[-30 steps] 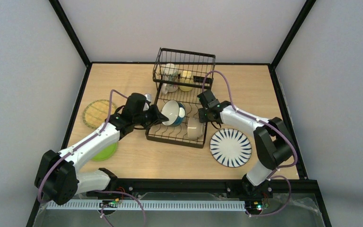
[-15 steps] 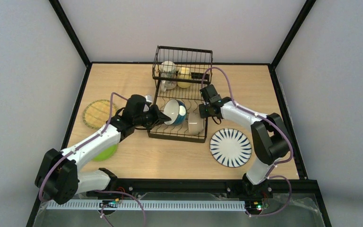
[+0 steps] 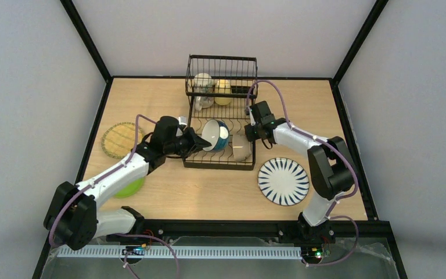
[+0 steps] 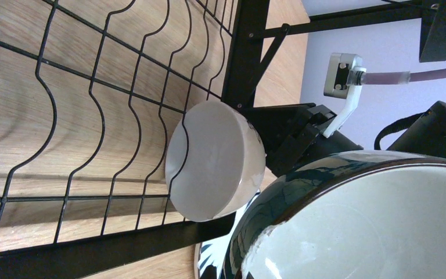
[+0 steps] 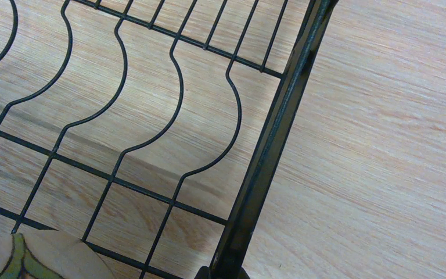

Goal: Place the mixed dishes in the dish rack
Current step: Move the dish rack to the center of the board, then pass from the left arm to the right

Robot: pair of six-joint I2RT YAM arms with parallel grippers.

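Now, mid-table: the dish rack [image 3: 218,166] sits on the wooden table [image 3: 209,195], its raised basket at the far end. Beige mug [image 3: 202,85] and yellow mug [image 3: 224,90] are both beneath that basket, side by side.

On the curved dividers, the blue-white bowl [image 3: 216,135] stands tipped on its side, opening toward the left arm. White bowl [image 3: 241,149] lies just to its right, near the rack's near right corner, also on its side.

Left gripper [image 3: 202,141] reaches in over the rack's left rail, its tip right at the blue-white bowl's rim. From the left wrist the bowl fills the lower corner and only the fingertips show, so I cannot tell whether they pinch it.

Right gripper [image 3: 248,132] is down at the rack's right rail, beside the white bowl. Its wrist view shows only wires, the rail, wood and part of a pale thing with green markings. Fingers nearly closed.

Off the rack:
- White plate with dark radial stripes [image 3: 283,181] lies flat, right of the rack.
- Yellow woven-look plate [image 3: 118,140] lies flat at far left.
- Lime-green small plate [image 3: 130,187] is nearer, partly under the left arm.
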